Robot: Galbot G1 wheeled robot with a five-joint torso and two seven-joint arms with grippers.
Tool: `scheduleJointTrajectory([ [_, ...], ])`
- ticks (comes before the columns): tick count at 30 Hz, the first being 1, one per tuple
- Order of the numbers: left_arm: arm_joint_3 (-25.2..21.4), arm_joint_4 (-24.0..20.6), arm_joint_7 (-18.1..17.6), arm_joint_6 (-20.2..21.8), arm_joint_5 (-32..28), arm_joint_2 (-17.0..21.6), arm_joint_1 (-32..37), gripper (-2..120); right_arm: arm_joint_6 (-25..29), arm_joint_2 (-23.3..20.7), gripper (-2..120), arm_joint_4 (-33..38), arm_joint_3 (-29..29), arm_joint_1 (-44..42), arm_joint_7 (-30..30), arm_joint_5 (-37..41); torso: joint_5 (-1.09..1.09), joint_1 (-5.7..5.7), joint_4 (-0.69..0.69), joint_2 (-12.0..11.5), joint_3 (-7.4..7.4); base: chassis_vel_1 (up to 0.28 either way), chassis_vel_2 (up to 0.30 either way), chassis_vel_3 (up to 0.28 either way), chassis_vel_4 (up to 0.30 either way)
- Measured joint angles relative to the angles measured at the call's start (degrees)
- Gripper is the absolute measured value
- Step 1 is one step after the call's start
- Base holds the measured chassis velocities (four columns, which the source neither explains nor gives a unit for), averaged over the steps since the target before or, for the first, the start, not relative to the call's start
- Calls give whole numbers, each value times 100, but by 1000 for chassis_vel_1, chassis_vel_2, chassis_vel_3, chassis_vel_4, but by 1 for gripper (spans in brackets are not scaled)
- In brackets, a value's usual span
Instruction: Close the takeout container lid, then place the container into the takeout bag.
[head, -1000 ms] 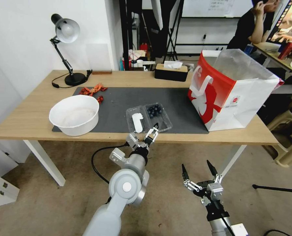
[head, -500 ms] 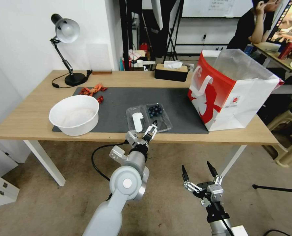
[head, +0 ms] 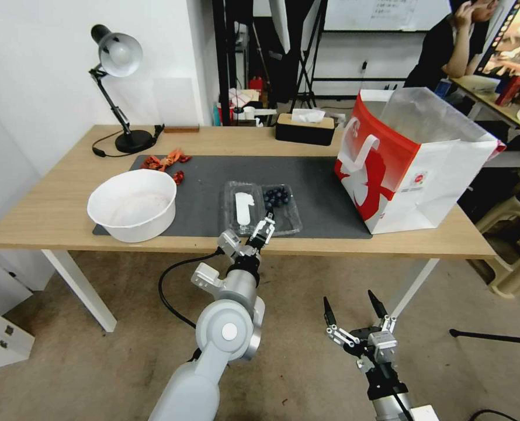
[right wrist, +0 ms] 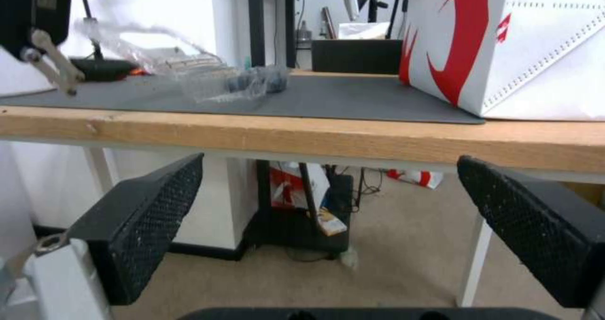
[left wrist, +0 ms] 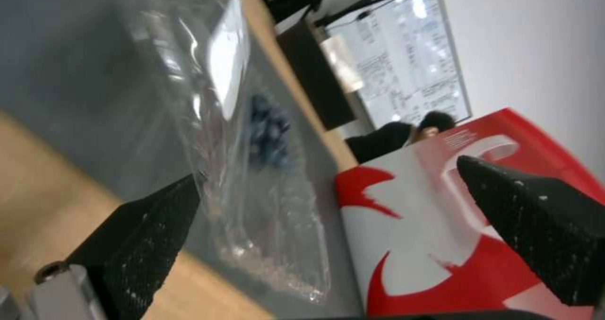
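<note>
The takeout container (head: 282,211) lies open on the grey mat, dark berries showing in its right half. Its lid (head: 243,208), the half with the white sticker, is tipped up off the mat. My left gripper (head: 266,224) is open at the container's near edge; in the left wrist view the raised lid (left wrist: 222,64) stands just beyond one finger (left wrist: 148,244). The red and white takeout bag (head: 415,169) stands open-topped at the table's right end. My right gripper (head: 349,299) hangs open below the table's front edge, facing the container (right wrist: 236,83) and bag (right wrist: 542,41).
A large white bowl (head: 132,204) sits on the mat's left part (head: 207,175). Behind it are red wrappers (head: 166,161) and a desk lamp (head: 120,58). A black tissue box (head: 305,130) stands at the back. A stool (head: 514,251) is to the right of the table.
My left gripper has risen a little at the container's near edge. The lid has tipped up from lying flat, and the container has turned a little on the mat.
</note>
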Motion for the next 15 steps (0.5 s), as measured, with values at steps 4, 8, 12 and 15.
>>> scheduleJointTrajectory([
  [4, 49, 7, 288, -107, 414, 48, 44, 100, 8, 0, 100, 21, 0, -11, 0, -15, 0, -1, 0, 0, 0, 0, 0, 0, 0],
  [8, 68, 33, 504, -161, 686, 93, 40, 100, 26, -4, 100, 47, 2, -32, 0, -39, 0, 0, 0, 0, 0, 0, 0, 0, 0],
  [12, 65, 72, 797, -226, 850, 143, -13, 100, 60, 0, 100, 50, 10, -59, -1, -66, 0, 0, 0, 0, 0, 0, 0, 0, 0],
  [15, 72, 77, 1082, -252, 843, 214, -67, 100, 77, 4, 100, 57, 18, -80, -6, -70, 0, 0, 0, 0, 0, 0, 0, 0, 0],
])
